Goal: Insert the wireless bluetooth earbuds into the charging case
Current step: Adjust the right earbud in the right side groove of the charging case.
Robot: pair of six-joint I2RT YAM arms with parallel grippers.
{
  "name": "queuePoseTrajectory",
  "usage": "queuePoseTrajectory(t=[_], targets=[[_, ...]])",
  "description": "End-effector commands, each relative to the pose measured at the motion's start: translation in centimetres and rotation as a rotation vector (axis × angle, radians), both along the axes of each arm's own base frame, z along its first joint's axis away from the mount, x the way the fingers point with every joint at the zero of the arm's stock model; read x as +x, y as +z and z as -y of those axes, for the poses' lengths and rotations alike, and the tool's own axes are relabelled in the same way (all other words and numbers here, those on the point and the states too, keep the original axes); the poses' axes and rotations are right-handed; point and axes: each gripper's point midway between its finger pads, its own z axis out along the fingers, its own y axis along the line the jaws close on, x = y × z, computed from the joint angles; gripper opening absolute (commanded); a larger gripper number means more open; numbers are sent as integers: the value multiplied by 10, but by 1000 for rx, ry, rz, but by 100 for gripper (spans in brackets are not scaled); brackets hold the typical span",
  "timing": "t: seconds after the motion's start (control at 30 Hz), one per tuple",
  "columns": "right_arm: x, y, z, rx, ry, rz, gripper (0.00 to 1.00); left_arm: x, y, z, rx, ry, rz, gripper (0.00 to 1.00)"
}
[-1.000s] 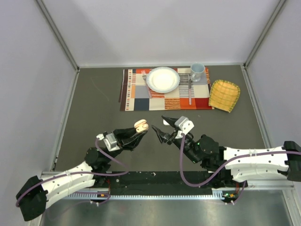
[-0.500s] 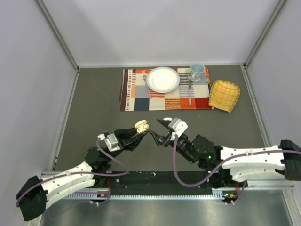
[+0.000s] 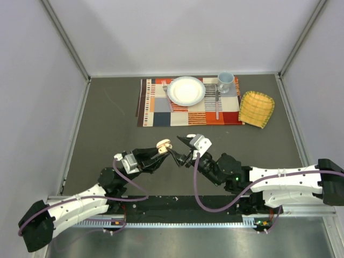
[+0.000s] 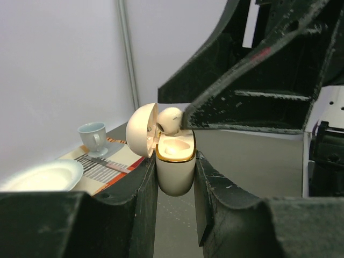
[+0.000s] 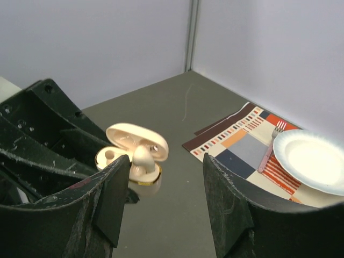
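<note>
My left gripper (image 3: 160, 152) is shut on the pale beige charging case (image 3: 163, 145) and holds it upright above the table, lid open. In the left wrist view the case (image 4: 174, 171) sits between my fingers. One pinkish-beige earbud (image 5: 141, 157) stands in the case's right socket, its head sticking up; it also shows in the left wrist view (image 4: 170, 119). My right gripper (image 3: 181, 150) is open, jaws wide apart. Its one finger (image 4: 242, 99) rests against the earbud's head. I see no other earbuds.
A patchwork placemat (image 3: 156, 110) lies at the back with a white plate (image 3: 186, 90), a fork (image 3: 166, 88), a knife (image 3: 217, 105) and a blue cup (image 3: 225, 81). A yellow cloth (image 3: 256, 108) lies to its right. Walls enclose the table.
My right gripper has moved left, up to the case held by my left gripper, and its finger now meets the earbud. The left gripper has shifted slightly right with the case.
</note>
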Motion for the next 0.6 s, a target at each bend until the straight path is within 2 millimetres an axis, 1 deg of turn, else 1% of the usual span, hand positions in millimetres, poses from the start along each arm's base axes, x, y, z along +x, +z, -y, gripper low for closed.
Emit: queuePoseTrajectory(t=[0.0,0.27,0.37,0.47,0.5,0.57], targets=[[7,33,1,96,-19,8,57,-11,-17,3,38,-50,18,0],[8,34,2,91,-21,13,56,-11,-20,4,45,-54,14,0],[4,34,1,88,6,21,56,-9,-18,3,36,-40,13,0],[-4,39,3,101,51,33,56,-7,-17,1,27,-26,9,0],[-7,46,8,129,63,39,57,-7,-16,-1,20,-20,10,0],[-11,48,12,154,83,43,57,-6,-16,-2,17,-12,8,0]])
